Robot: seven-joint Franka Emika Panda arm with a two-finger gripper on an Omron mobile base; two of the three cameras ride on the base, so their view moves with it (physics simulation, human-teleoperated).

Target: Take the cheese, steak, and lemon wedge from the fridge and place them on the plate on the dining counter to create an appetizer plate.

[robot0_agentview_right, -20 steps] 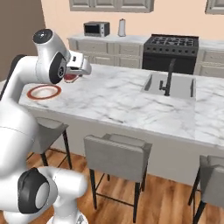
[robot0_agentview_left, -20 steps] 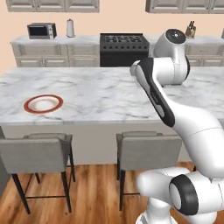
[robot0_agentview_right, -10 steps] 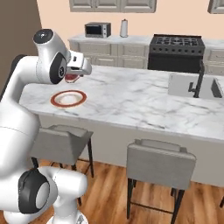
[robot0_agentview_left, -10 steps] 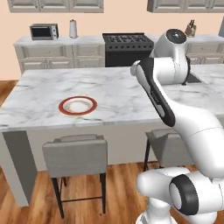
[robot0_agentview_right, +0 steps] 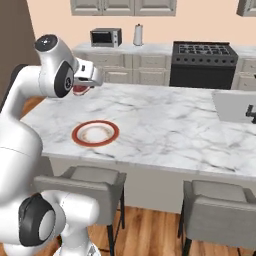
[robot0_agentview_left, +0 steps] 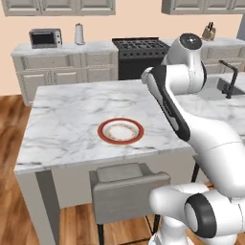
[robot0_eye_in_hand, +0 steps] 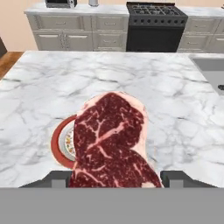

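My gripper (robot0_agentview_right: 82, 86) is shut on the steak (robot0_eye_in_hand: 109, 140), a dark red marbled slab with a pale edge that hangs between the fingertips (robot0_eye_in_hand: 57, 179). It is held up over the near left part of the dining counter (robot0_agentview_left: 67, 119), a white marble top. The plate (robot0_agentview_left: 121, 130), white with a red-brown rim, lies on that counter with no food on it. In the hand view the plate (robot0_eye_in_hand: 60, 142) peeks out to the left from under the steak. In the right base view the plate (robot0_agentview_right: 95, 133) lies below and slightly right of the gripper. The cheese and lemon wedge are out of view.
Grey stools (robot0_agentview_left: 127, 184) (robot0_agentview_right: 85, 182) stand at the counter's near side. The sink with its black faucet (robot0_agentview_left: 229, 79) is at the counter's right end. A black stove (robot0_agentview_left: 141, 45) and a microwave (robot0_agentview_left: 45, 37) line the back wall. Whether the dark panel (robot0_agentview_right: 10, 45) is the fridge I cannot tell.
The whole picture has slid as the base drove along the counter, bringing the plate towards the middle of both base views. The steak stays in the gripper.
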